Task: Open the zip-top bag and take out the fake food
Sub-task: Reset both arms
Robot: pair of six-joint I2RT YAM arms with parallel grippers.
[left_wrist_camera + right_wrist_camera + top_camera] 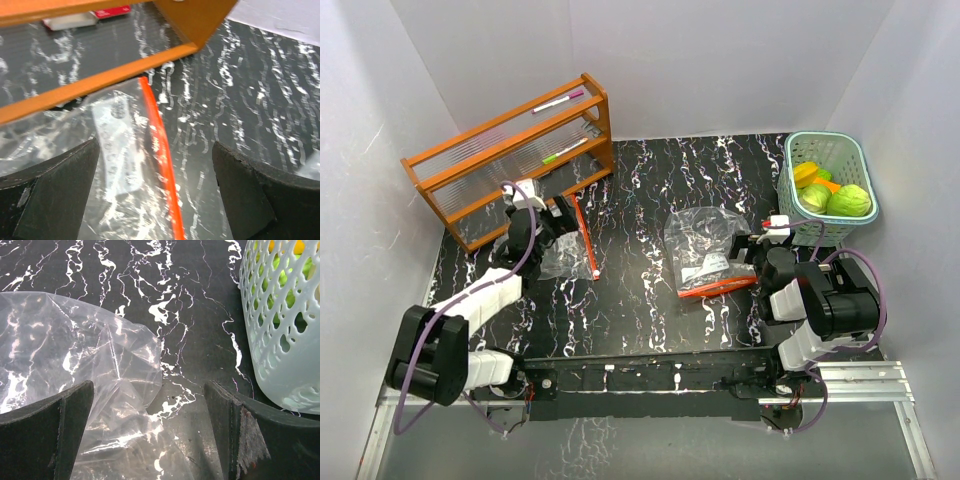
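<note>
A clear zip-top bag [705, 245] with an orange zip strip [716, 288] lies mid-table. My right gripper [752, 252] is open, low at its right edge; in the right wrist view the bag [75, 355] lies under the left finger [45, 430]. A second clear bag [565, 255] with an orange strip [588, 240] lies at the left. My left gripper [556, 216] is open over it, the strip [162, 160] between its fingers. The fake food [835, 190], two pale-green balls and yellow-orange pieces, sits in the teal basket [798, 150]. No food shows in either bag.
An orange wooden rack [510, 160] holding pens stands at the back left, close above my left gripper [155, 200], with its rail [100, 85] just ahead. The basket wall [285, 340] stands right of my right gripper [150, 435]. White walls enclose the table.
</note>
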